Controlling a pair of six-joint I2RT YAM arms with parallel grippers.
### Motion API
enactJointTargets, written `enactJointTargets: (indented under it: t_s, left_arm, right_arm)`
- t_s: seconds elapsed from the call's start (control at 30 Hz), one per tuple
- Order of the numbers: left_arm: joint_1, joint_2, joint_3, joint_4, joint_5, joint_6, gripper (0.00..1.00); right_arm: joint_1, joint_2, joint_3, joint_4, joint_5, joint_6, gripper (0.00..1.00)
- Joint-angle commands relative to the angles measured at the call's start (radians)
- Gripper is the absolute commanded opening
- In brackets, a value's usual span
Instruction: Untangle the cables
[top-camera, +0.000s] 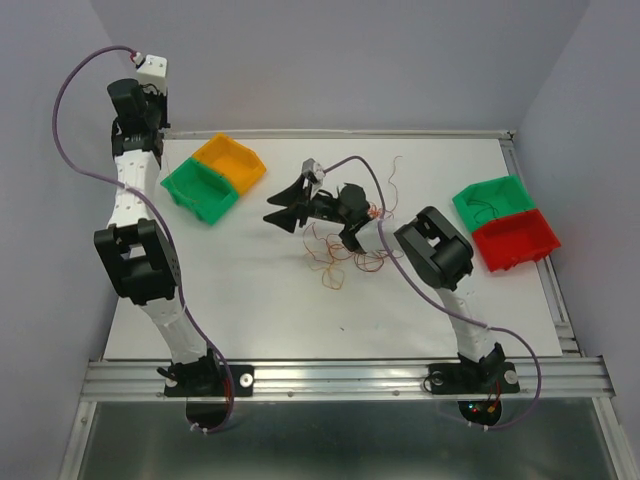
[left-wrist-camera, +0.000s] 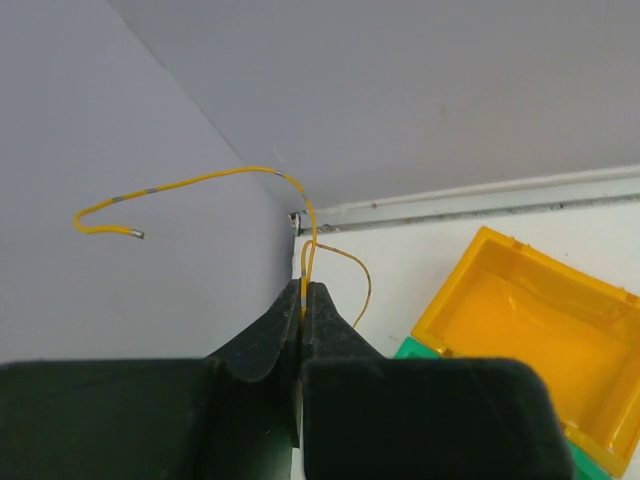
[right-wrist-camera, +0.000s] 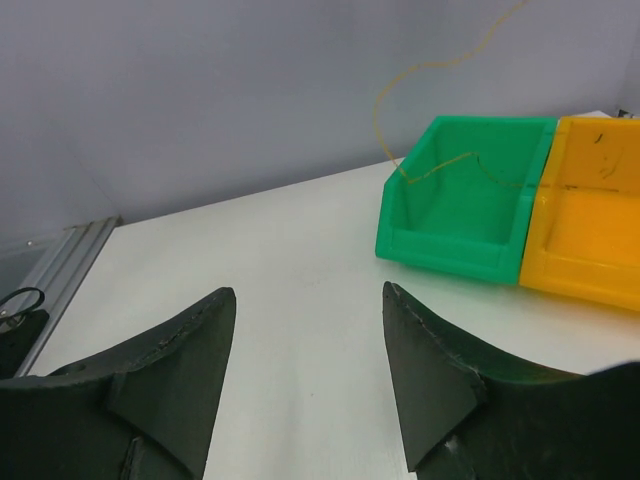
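Note:
My left gripper is shut on a thin yellow cable, held high near the table's back left corner. The cable loops up from the jaws and its free end curls off to the left. In the right wrist view the same yellow cable hangs over the green bin. A tangle of thin orange and red cables lies mid-table. My right gripper stands open just left of that tangle, pointing left, with nothing between its fingers.
A green bin and a yellow bin stand together at the back left. A second green bin and a red bin stand at the right edge. Grey walls enclose the table.

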Motion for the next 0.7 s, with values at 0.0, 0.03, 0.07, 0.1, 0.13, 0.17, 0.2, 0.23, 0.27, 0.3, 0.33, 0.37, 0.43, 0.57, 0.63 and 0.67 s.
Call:
enactJointTargets:
  t_s: [0.0, 0.03, 0.07, 0.1, 0.13, 0.17, 0.2, 0.23, 0.27, 0.3, 0.33, 0.37, 0.43, 0.57, 0.63, 0.67]
  left_arm:
    - [-0.004, -0.024, 0.002, 0.172, -0.101, -0.073, 0.0]
    - [-0.006, -0.035, -0.019, 0.242, -0.124, -0.069, 0.0]
    - [-0.012, -0.038, -0.041, 0.272, -0.126, -0.061, 0.0]
    - [-0.02, -0.039, -0.059, 0.295, -0.121, -0.049, 0.0]
    - [-0.021, -0.041, -0.096, 0.34, -0.12, -0.026, 0.0]
    - [-0.024, -0.042, -0.119, 0.367, -0.124, -0.017, 0.0]
    - [-0.024, -0.045, -0.14, 0.394, -0.121, -0.011, 0.0]
    - [-0.026, -0.047, -0.197, 0.469, -0.121, -0.004, 0.0]
    - [-0.026, -0.053, -0.234, 0.524, -0.127, 0.0, 0.0]
    - [-0.024, -0.064, -0.315, 0.636, -0.137, 0.006, 0.0]
    - [-0.026, -0.07, -0.355, 0.69, -0.134, 0.014, 0.0]
    - [-0.027, -0.082, -0.393, 0.744, -0.127, 0.019, 0.0]
    - [-0.026, -0.09, -0.463, 0.834, -0.123, 0.014, 0.0]
    - [-0.029, -0.098, -0.498, 0.829, -0.101, -0.023, 0.0]
    - [-0.029, -0.122, -0.513, 0.809, -0.068, -0.041, 0.0]
    - [-0.027, -0.133, -0.526, 0.807, -0.046, -0.043, 0.0]
  right_arm:
    - [-0.002, -0.059, -0.069, 0.093, 0.022, -0.01, 0.66]
    - [-0.002, -0.063, -0.08, 0.099, 0.026, -0.011, 0.66]
    - [0.0, -0.067, -0.087, 0.104, 0.027, -0.011, 0.66]
    - [-0.002, -0.072, -0.095, 0.11, 0.027, -0.013, 0.66]
    - [-0.002, -0.076, -0.11, 0.113, 0.029, -0.014, 0.66]
    - [0.0, -0.082, -0.118, 0.116, 0.03, -0.017, 0.66]
    - [-0.002, -0.086, -0.126, 0.119, 0.032, -0.019, 0.66]
    - [-0.002, -0.089, -0.132, 0.125, 0.032, -0.02, 0.66]
    - [-0.002, -0.093, -0.144, 0.13, 0.03, -0.02, 0.66]
    - [-0.002, -0.096, -0.149, 0.138, 0.032, -0.017, 0.66]
    - [0.0, -0.098, -0.152, 0.141, 0.03, -0.016, 0.66]
    - [0.0, -0.102, -0.163, 0.145, 0.029, -0.016, 0.66]
    - [-0.002, -0.109, -0.173, 0.159, 0.029, -0.014, 0.66]
    - [0.0, -0.124, -0.204, 0.175, 0.036, -0.019, 0.66]
    - [-0.002, -0.133, -0.222, 0.178, 0.042, -0.022, 0.66]
    - [-0.002, -0.136, -0.23, 0.179, 0.046, -0.025, 0.66]
